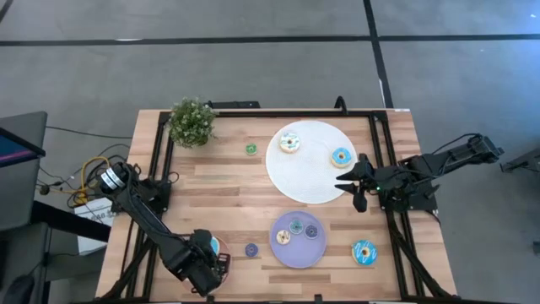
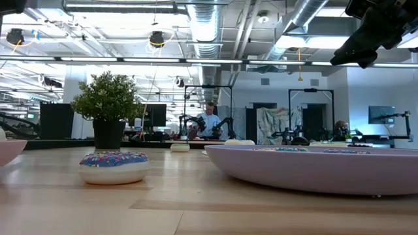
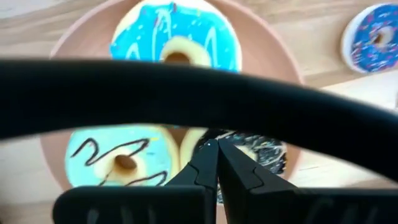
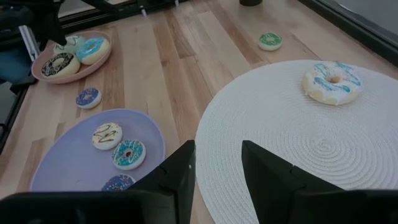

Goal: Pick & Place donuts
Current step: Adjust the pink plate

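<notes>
At the lower left of the high view, the left gripper (image 1: 205,263) hung over a pink plate (image 4: 43,73) with its fingers pressed together and nothing between them. That plate held three donuts: a bright blue one (image 3: 176,37), a pale blue one with dark squiggles (image 3: 120,154) and a chocolate one (image 3: 264,153). Toward the upper left stood a potted plant (image 1: 191,121). A small purple donut (image 1: 251,249) lay on the wooden surface (image 1: 219,181) just left of a purple plate (image 1: 316,252), which carried three tiny donuts (image 1: 296,225). A small green donut (image 1: 251,149) sat near the top centre. The white round mat (image 1: 308,177) bore a white-and-blue donut (image 1: 290,142) and a blue donut (image 1: 342,156). At its right edge hovered the right gripper (image 1: 349,184), partly open and holding nothing. Another blue donut (image 1: 364,252) lay at lower right.
</notes>
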You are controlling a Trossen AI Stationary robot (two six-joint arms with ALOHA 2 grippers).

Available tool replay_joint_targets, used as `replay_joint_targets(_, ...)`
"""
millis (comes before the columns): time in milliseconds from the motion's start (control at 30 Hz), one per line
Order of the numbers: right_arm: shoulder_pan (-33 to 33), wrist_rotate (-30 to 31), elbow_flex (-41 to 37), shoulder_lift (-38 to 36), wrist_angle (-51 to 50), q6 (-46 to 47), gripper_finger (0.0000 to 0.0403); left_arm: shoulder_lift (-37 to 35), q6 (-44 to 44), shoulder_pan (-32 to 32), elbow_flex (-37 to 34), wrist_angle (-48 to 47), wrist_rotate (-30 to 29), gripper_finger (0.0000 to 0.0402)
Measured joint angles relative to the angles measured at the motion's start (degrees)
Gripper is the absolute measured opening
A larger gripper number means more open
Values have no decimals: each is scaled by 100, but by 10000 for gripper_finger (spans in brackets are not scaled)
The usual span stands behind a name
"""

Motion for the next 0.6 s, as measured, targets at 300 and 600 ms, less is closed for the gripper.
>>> replay_joint_targets(300,1,4,0,0,0,2,121,15,-12,26,-297,299,9,0)
replay_joint_targets(600,0,10,0,0,0,-26,121,15,43,44,-300,112,100,0)
